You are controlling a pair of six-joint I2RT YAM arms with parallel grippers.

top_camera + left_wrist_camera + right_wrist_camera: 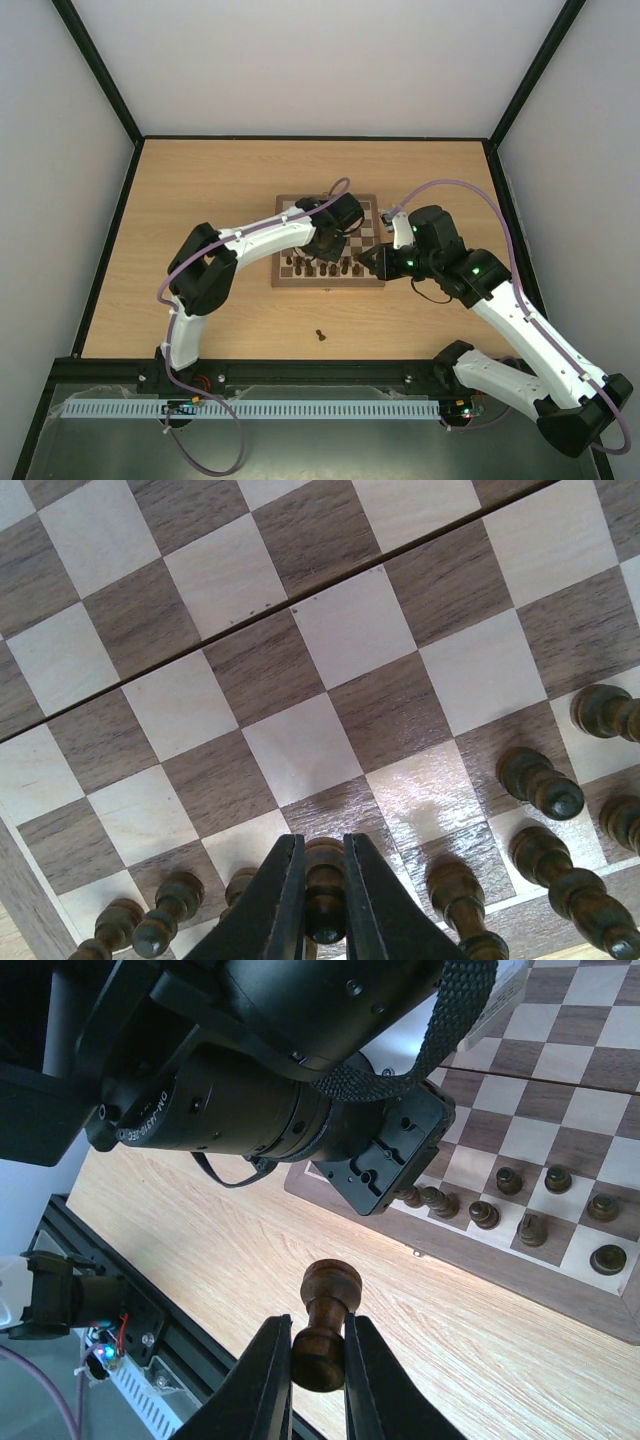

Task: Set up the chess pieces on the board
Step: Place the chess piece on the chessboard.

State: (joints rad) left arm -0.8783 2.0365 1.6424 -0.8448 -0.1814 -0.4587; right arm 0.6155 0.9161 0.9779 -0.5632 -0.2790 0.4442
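The board lies mid-table, with dark brown chess pieces in its two near rows. My left gripper is over those rows. In the left wrist view it is shut on a dark piece among the near-row pieces on the board. My right gripper is at the board's near right corner. In the right wrist view it is shut on a dark piece held over the tabletop, beside the board. No pale pieces show clearly.
One dark piece stands alone on the tabletop in front of the board. The left arm's wrist hangs close above and ahead of my right gripper. Black frame rails run along the table's near edge.
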